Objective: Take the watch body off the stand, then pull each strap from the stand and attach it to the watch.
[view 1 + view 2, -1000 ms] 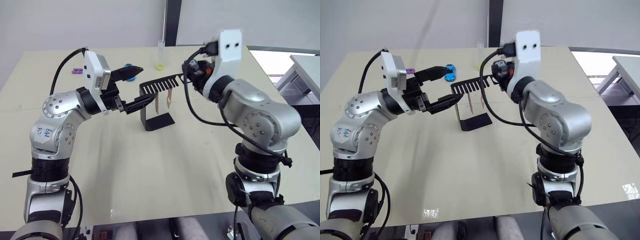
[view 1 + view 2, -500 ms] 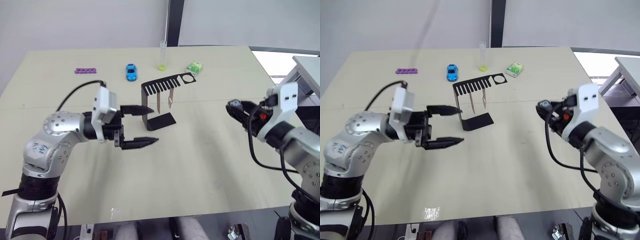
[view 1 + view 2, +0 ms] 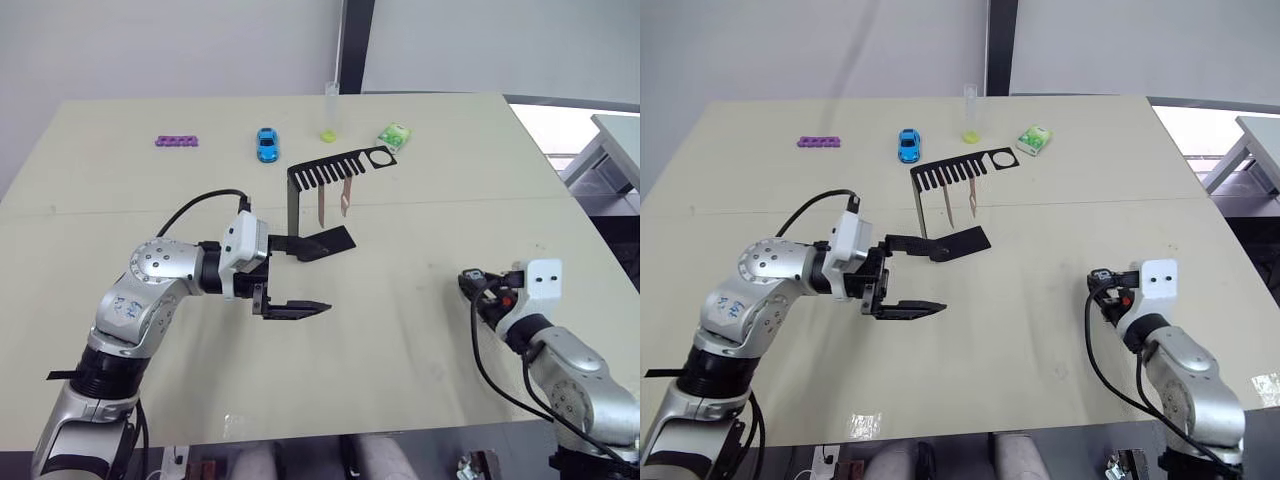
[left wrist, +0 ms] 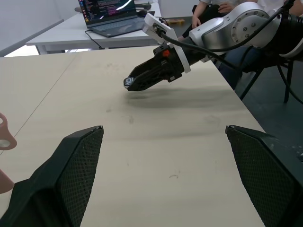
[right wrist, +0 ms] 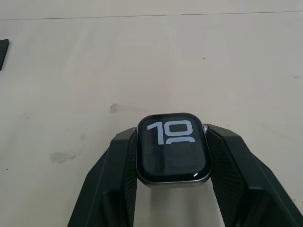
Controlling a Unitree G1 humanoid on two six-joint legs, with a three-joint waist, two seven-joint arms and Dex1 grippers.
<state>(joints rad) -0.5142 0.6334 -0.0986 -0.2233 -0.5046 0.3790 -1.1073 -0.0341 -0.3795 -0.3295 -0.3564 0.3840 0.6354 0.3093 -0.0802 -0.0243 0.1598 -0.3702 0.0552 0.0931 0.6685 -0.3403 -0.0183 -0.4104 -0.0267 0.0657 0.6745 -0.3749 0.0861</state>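
The watch body (image 5: 173, 150), dark screen lit with white digits, sits clamped between the black fingers (image 5: 116, 172) of my right gripper (image 3: 468, 282), held low over the table's front right. The black stand (image 3: 293, 203) is upright at mid-table, its comb arm ending in a ring (image 3: 380, 158). Two pale pink straps (image 3: 322, 207) (image 3: 346, 197) hang from the comb. My left gripper (image 3: 318, 278) is wide open just in front of the stand's base, holding nothing. In the left wrist view, the right gripper (image 4: 132, 82) points inward and a strap end (image 4: 4, 137) is at the edge.
Along the table's far side lie a purple piece (image 3: 176, 141), a blue toy car (image 3: 265, 143), a clear tube with a yellow-green base (image 3: 329, 118) and a green-and-white box (image 3: 394, 134). A second table stands at the right (image 3: 615, 135). A laptop (image 4: 111, 9) and a seated person are behind.
My right arm swung from the stand's ring down to the front right, still carrying the watch body. My left arm lowered from beside the comb to in front of the base.
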